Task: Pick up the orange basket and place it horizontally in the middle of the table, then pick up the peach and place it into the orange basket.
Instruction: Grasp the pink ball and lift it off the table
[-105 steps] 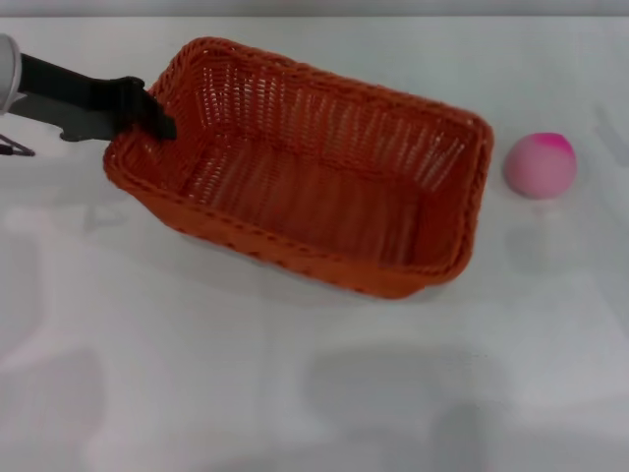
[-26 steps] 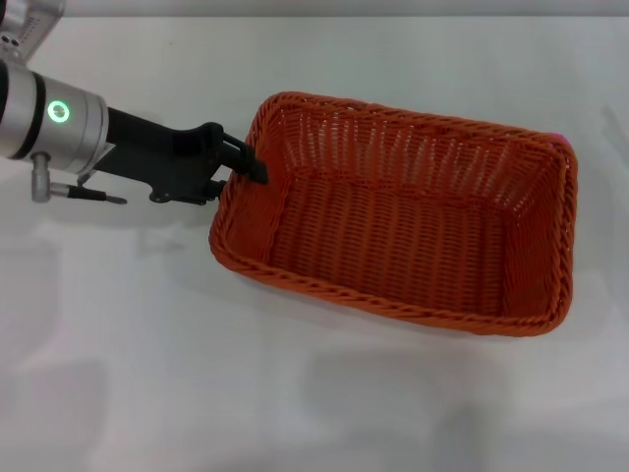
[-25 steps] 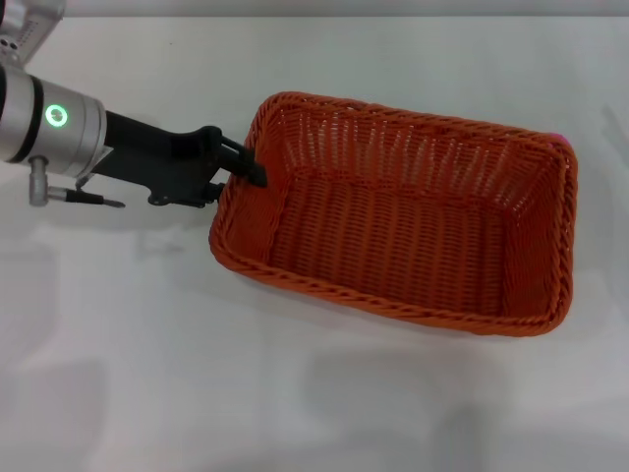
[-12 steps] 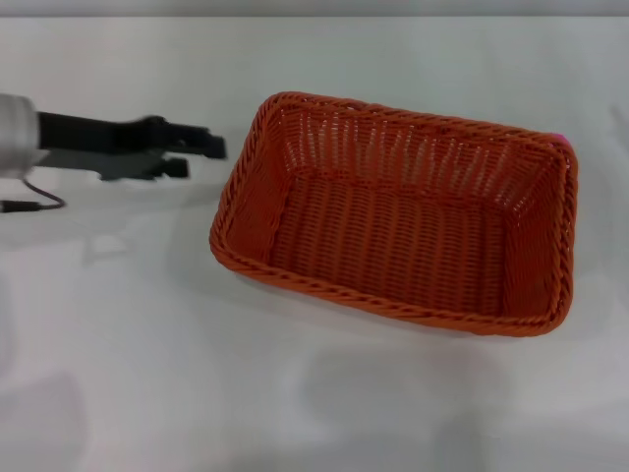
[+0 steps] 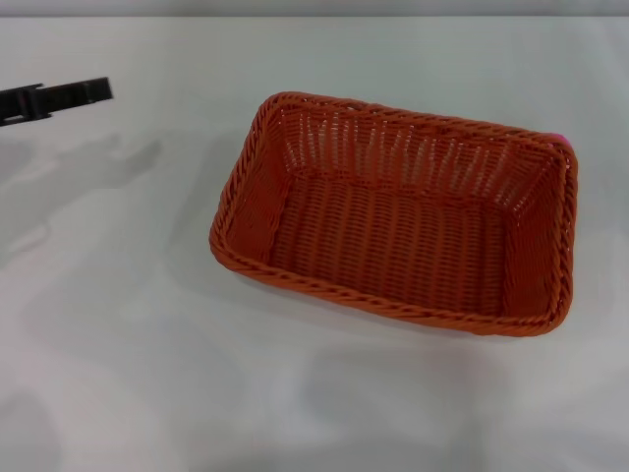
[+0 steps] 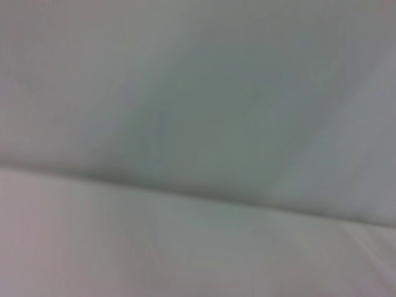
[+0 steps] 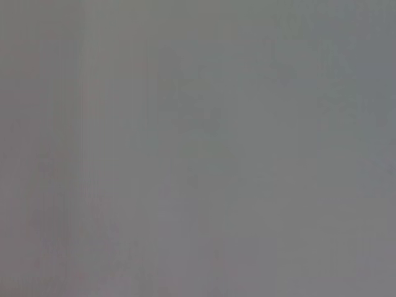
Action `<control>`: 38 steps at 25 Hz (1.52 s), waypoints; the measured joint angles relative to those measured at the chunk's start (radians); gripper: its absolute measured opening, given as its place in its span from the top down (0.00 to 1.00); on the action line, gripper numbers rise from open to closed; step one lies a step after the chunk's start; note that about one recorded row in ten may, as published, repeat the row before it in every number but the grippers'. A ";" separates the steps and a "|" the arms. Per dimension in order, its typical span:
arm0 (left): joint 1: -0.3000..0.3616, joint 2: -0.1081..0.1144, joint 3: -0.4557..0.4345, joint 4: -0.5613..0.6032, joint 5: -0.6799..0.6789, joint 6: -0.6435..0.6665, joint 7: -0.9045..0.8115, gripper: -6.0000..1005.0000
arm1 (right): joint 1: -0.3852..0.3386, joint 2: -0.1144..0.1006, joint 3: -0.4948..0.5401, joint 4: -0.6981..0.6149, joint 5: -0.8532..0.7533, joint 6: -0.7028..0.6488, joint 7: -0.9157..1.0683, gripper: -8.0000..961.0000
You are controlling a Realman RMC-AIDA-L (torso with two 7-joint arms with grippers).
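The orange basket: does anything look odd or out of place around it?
The orange basket sits slightly askew on the table, not quite horizontal. The peach is almost hidden behind its far right corner; only a pink sliver shows. The left gripper is away at the left edge.

Only a small part of the robot's body is seen in the head view: the left gripper [image 5: 96, 90], shown as a slim, flat, matte black bar with squared edges. A blunt, squared tip is presented at its end. A small step or notch is visible along its upper edge, where a slightly thicker black block is joined to the thinner finger section. No cables, screws, lights or markings can be made out on it. Nothing of either arm is shown in the two wrist views.
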 joint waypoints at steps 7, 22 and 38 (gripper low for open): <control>0.115 -0.014 -0.004 0.001 -0.225 0.084 0.298 0.29 | 0.075 -0.092 -0.130 -0.233 -0.298 0.022 0.372 0.25; 0.182 -0.033 -0.011 0.012 -0.405 0.122 0.551 0.29 | 0.403 -0.120 -0.236 -0.362 -0.992 0.236 0.768 0.25; 0.179 -0.035 -0.012 0.014 -0.448 0.126 0.603 0.29 | 0.491 -0.057 -0.410 -0.312 -1.205 0.247 0.931 0.25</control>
